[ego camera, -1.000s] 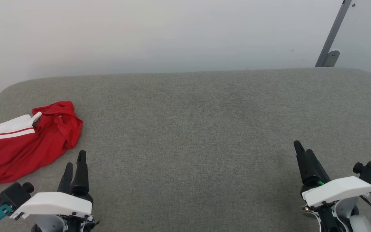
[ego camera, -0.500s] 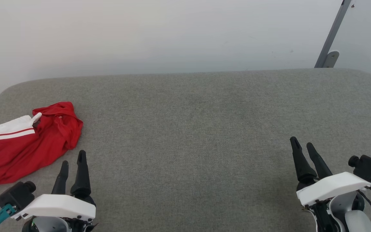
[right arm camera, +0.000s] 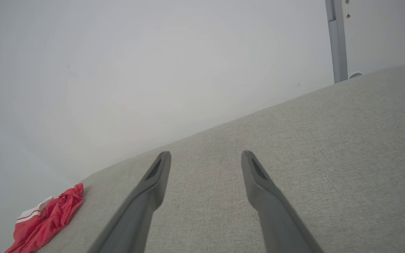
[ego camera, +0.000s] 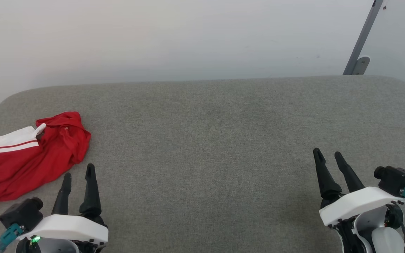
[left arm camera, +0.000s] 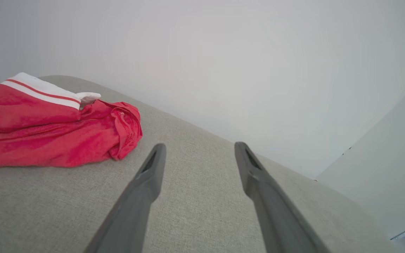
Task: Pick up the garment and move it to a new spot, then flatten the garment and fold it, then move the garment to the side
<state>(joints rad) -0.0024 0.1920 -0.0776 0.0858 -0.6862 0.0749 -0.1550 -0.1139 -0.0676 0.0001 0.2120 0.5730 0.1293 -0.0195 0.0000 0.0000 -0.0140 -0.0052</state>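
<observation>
Crumpled, thin bright-red jersey [ego camera: 33, 158] with a white, red-striped sleeve is lying at the left edge of the grey fabric-covered counter [ego camera: 209, 140], untouched. The left end effector [ego camera: 78, 170] and right end effector [ego camera: 327, 152], fingers already open a second ago, are still holding them apart. The left one is sitting just beside the jersey. The pick-up is probably beginning, with nothing yet grasped.

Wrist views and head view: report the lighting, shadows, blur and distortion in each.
Head view: soft even light, no glare, the red jersey and the grey fabric surface both sharp. Left wrist view: wide-angle, surface edge slanted, the left claw slightly soft up close, wall darker toward the corners. Right wrist view: opposite slant, the right claw slightly soft, no hard shadows.
</observation>
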